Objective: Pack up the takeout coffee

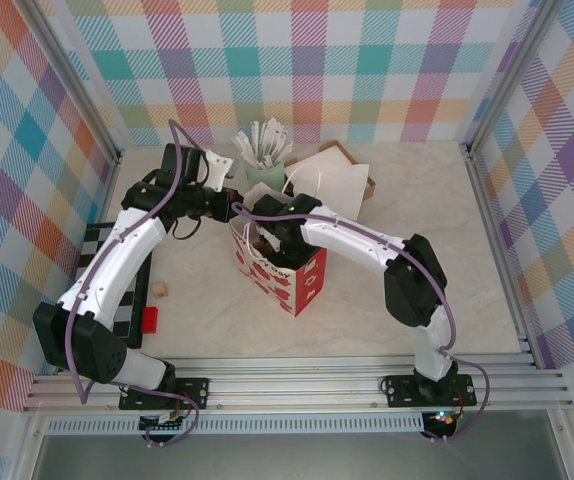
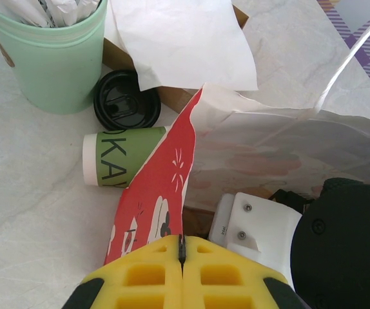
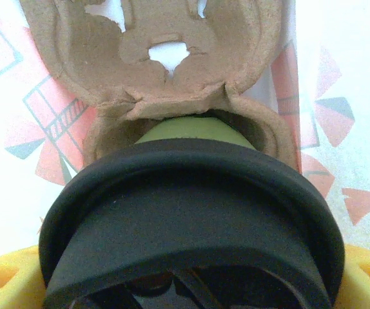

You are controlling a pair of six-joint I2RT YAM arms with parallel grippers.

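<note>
Inside the carrier (image 3: 75,58), the takeout coffee (image 3: 191,212) sits half-hidden.

At the right wrist, the black lid (image 3: 191,219) of the takeout coffee (image 3: 191,129) is blurred, runs off the bottom edge, and hides most of its green wall and of the right tool (image 3: 185,270). From above, that tool's tip is hidden in the paper bag (image 1: 302,285). The bag's red edge covers part of a lying green cup (image 2: 117,158), cutting its lettering short.
</note>
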